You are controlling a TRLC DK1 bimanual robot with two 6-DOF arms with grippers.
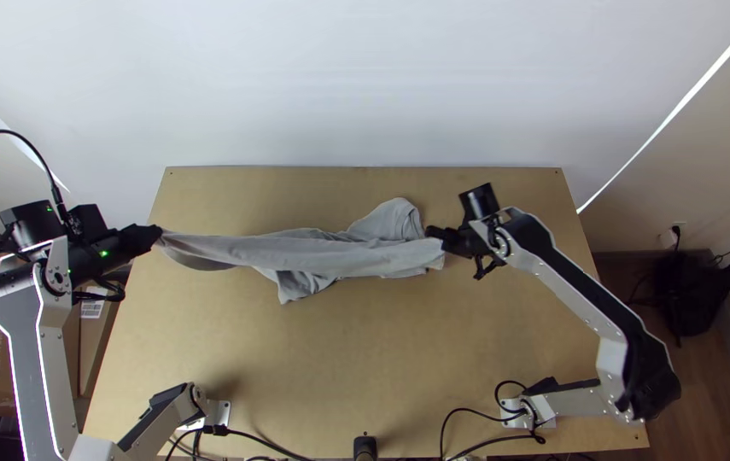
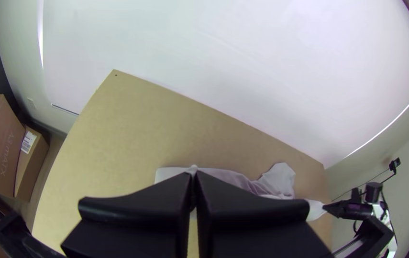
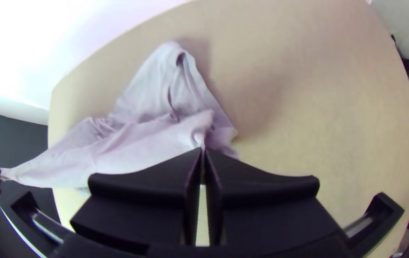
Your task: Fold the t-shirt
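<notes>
- Cables (image 1: 501, 437): 5 o'clock, at the table's (image 1: 365, 358) near edge.
- Box (image 1: 91, 341): 9 o'clock, off the table.
- Shirt (image 1: 296, 250): around the table's middle, drawn into a long strip from 10 to 1 o'clock, looser folds hanging beside it.
- Right gripper (image 1: 433, 233): 1 o'clock, clenched on one end.
- Left gripper (image 1: 157, 233): 10 o'clock, pinching the other.
- Wall (image 1: 365, 85): 12 o'clock.

This looks like a robotics workspace, with two robot arms (image 1: 576, 299) mounted at a wooden table (image 1: 339, 358).
</notes>
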